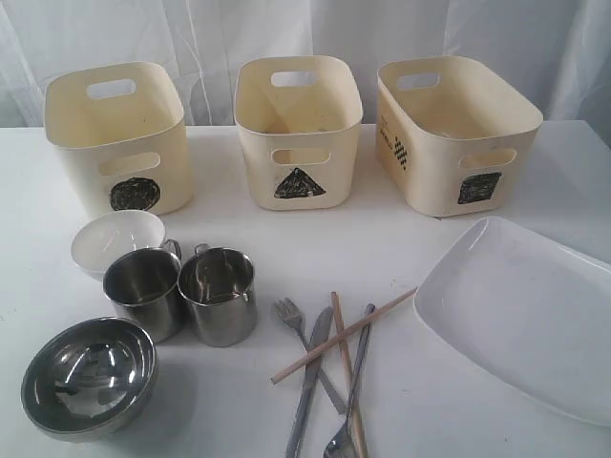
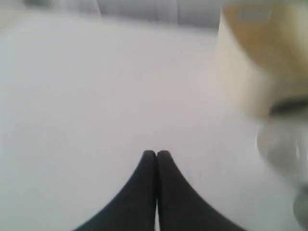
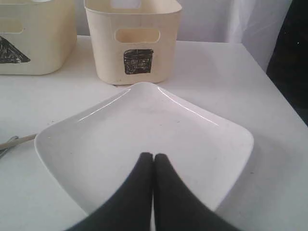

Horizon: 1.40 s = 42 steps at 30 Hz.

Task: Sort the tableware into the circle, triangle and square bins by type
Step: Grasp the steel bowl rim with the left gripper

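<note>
Three cream tubs stand at the back: circle bin [image 1: 119,138], triangle bin [image 1: 298,134], square bin [image 1: 456,134]. In front lie a small white bowl [image 1: 115,239], two steel mugs [image 1: 143,291] [image 1: 220,296], a steel bowl [image 1: 88,377], a fork [image 1: 291,320], knife [image 1: 307,382], spoon [image 1: 351,401], two chopsticks [image 1: 344,334] and the large white plate [image 1: 525,310]. Neither arm shows in the exterior view. My right gripper [image 3: 153,156] is shut and empty over the plate [image 3: 144,130], facing the square bin [image 3: 132,41]. My left gripper [image 2: 156,153] is shut and empty over bare table beside a blurred tub [image 2: 262,57].
The white table [image 1: 410,229] ends near the curtain behind the bins. In the right wrist view the table's edge [image 3: 269,72] drops off beside the plate, and the triangle bin [image 3: 33,38] stands beside the square bin. A blurred steel item [image 2: 284,144] lies by the left gripper.
</note>
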Tool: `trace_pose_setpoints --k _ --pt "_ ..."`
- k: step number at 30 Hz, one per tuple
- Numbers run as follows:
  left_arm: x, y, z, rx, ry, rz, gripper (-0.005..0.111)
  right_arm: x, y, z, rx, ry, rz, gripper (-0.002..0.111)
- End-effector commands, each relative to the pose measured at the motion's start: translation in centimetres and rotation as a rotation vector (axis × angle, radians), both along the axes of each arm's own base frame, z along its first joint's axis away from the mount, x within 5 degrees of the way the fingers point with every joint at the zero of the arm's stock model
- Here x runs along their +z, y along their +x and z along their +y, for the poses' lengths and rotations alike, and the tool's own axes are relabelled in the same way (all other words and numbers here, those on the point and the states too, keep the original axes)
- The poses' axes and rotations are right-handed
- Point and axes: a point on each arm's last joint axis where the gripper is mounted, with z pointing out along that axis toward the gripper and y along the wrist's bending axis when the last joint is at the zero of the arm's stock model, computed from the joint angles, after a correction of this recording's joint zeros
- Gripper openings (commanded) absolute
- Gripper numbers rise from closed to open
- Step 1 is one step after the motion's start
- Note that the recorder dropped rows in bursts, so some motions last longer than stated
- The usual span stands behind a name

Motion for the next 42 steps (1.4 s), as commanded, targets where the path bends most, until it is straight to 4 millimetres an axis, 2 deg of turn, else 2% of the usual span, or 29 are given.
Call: trace_pose_setpoints --k 1,4,7,9,13,15,17,21,23,26,31,37,42 --pt "-3.6 2.6 -2.1 -0.271 -0.198 0.561 0.000 0.0 0.0 0.0 -0.004 -0.008 -0.008 0.000" --pt "-5.3 3.3 -4.4 -0.589 -0.360 0.677 0.000 0.0 0.0 0.0 -0.004 -0.008 -0.008 0.000" --pt "-6.6 4.3 -5.6 -0.773 -0.406 0.590 0.000 0.0 0.0 0.0 -0.004 -0.008 -0.008 0.000" --pt "-7.5 4.5 -5.6 -0.838 -0.350 0.538 0.000 0.0 0.0 0.0 -0.004 -0.008 -0.008 0.000" --pt "-9.8 4.8 -4.9 -0.775 -0.238 0.479 0.002 0.0 0.0 0.0 -0.004 -0.008 -0.008 0.000" --pt "-10.7 4.7 -4.8 -0.799 -0.186 0.448 0.012 0.0 0.0 0.0 -0.004 -0.008 -0.008 0.000" --pt "-11.6 4.4 -5.0 -0.840 -0.166 0.423 0.027 0.0 0.0 0.0 -0.004 -0.008 -0.008 0.000" --pt "-13.1 4.1 -5.4 -0.822 -0.217 0.389 0.068 0.0 0.0 0.0 -0.004 -0.008 -0.008 0.000" --pt "-13.9 4.1 -5.1 -0.780 -0.206 0.397 0.077 0.0 0.0 0.0 -0.004 -0.008 -0.008 0.000" --pt "-14.8 4.1 -4.8 -0.742 -0.205 0.413 0.075 0.0 0.0 0.0 -0.004 -0.008 -0.008 0.000" --pt "-16.1 4.4 -5.2 -0.707 -0.329 0.437 0.069 0.0 0.0 0.0 -0.004 -0.008 -0.008 0.000" --pt "-17.5 5.0 -5.1 -0.682 -0.353 0.476 0.069 0.0 0.0 0.0 -0.004 -0.008 -0.008 0.000" --pt "-18.2 5.7 -5.3 -0.612 -0.471 0.468 0.069 0.0 0.0 0.0 -0.004 -0.008 -0.008 0.000"
